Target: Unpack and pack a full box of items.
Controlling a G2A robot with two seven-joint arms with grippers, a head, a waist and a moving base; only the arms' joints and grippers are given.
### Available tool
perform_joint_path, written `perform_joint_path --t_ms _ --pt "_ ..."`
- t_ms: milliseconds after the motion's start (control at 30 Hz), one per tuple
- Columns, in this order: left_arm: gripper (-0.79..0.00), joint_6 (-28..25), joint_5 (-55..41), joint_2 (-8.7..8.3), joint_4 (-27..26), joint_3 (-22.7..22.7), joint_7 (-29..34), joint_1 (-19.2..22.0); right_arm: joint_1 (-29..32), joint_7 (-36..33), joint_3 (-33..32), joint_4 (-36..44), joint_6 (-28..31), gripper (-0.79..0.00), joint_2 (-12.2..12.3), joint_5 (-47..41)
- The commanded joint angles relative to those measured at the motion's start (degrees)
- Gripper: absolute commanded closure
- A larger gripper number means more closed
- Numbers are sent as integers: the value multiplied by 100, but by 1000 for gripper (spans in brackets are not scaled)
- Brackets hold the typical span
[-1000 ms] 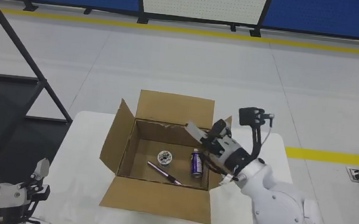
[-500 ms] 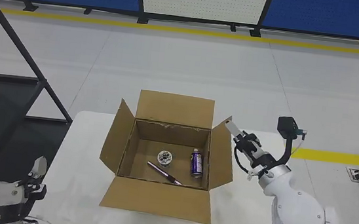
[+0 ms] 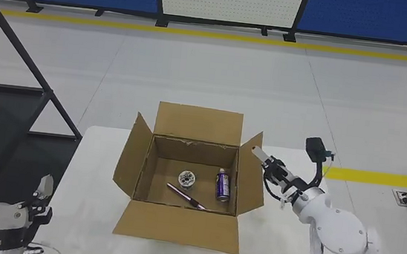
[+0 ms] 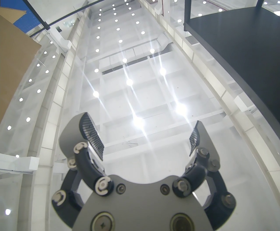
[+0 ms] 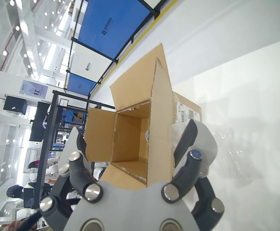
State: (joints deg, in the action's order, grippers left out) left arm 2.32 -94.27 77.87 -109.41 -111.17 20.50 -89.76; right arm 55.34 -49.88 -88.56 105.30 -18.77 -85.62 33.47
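Note:
The open cardboard box [image 3: 161,119] stands mid-table with its flaps spread. On its floor lie a purple can [image 3: 223,185], a small round white item [image 3: 186,177] and a dark pen [image 3: 185,196]. My right gripper [image 3: 261,158] hovers at the outer side of the box's right flap [image 3: 252,178], open. In the right wrist view the right gripper [image 5: 134,131] has that flap [image 5: 161,105] standing edge-on between its fingers; contact is unclear. My left gripper [image 3: 11,214] is held high off the table's left front corner. It is open with nothing in it, and the left gripper [image 4: 143,122] points at the ceiling.
The white table [image 3: 92,190] has bare room left and right of the box. A black metal frame [image 3: 23,63] stands at the left. Something like clear plastic film [image 5: 238,151] lies on the table by the box's right side.
My right gripper came out of the box, swung right past the flap, then edged back toward it. The flap now stands free. My left gripper stayed at about the same height.

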Motion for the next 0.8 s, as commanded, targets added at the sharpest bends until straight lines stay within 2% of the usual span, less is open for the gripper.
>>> perform_joint_path --t_ms 0,133,333,500,633,767 --pt "-785 74 237 -18 4 18 -121 83 -50 -207 30 -68 75 -785 13 -239" --pt "-785 231 743 -56 31 127 -383 327 -96 -435 183 -186 310 -785 33 -647" --pt "-785 478 1485 -111 128 379 -778 752 -213 -158 661 -343 486 -785 9 -1046" --pt "-785 635 2154 -145 226 646 -1383 1082 -369 189 1074 -498 628 -785 -26 -1299" --pt "-785 769 2578 -157 277 937 -1689 1289 -547 416 1401 -704 591 -785 -51 -1310" --pt "-785 773 2854 -154 341 1218 -1829 1435 -802 612 1765 -1001 278 -785 -86 -1126"
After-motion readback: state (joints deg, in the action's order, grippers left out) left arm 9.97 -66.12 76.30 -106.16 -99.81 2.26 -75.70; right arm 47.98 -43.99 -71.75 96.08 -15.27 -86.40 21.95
